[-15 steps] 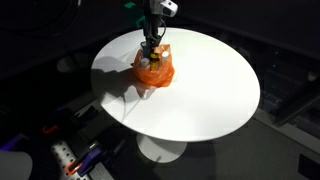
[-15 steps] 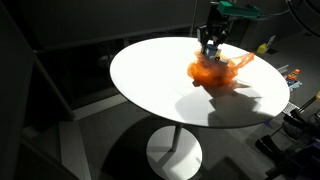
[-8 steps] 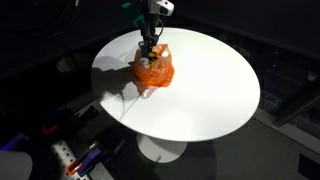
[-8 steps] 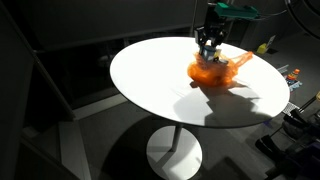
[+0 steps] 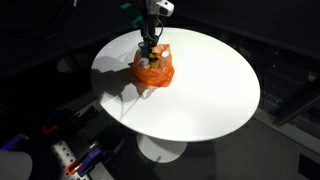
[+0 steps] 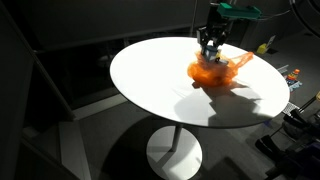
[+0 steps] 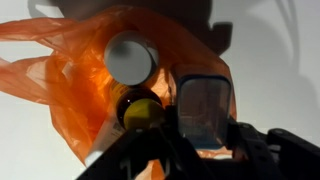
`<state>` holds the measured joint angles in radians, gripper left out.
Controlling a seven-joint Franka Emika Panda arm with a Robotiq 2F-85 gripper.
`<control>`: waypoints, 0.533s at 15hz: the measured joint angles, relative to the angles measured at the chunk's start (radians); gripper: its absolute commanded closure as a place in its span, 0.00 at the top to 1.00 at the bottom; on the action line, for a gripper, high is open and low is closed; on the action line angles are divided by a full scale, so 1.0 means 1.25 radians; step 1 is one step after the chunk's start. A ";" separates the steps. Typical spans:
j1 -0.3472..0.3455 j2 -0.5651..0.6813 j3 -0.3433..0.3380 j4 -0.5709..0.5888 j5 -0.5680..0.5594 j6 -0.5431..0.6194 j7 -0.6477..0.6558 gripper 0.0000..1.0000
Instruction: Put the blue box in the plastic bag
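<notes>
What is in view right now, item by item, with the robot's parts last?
table: one, white, round, on a pedestal.
plastic bag: one, orange, on the table off-centre, mouth open upward.
box: one, greyish-blue in the wrist view, at the bag's mouth, between the tool's fingers.
round lid: one, pale grey-white, inside the bag.
dark round item: one, yellow on top, inside the bag beside the box.
yellow object: one, small, beyond the table; too small to identify.
tool: one, dark, directly over the bag; grip unclear.
</notes>
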<state>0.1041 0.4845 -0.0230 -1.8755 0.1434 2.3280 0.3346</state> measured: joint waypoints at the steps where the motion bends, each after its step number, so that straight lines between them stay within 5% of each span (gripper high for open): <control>1: 0.000 -0.007 -0.001 -0.012 0.000 0.009 0.000 0.19; 8: -0.003 -0.069 -0.001 -0.111 0.000 0.104 0.000 0.19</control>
<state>0.1004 0.3987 -0.0242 -2.0142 0.1434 2.4579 0.3343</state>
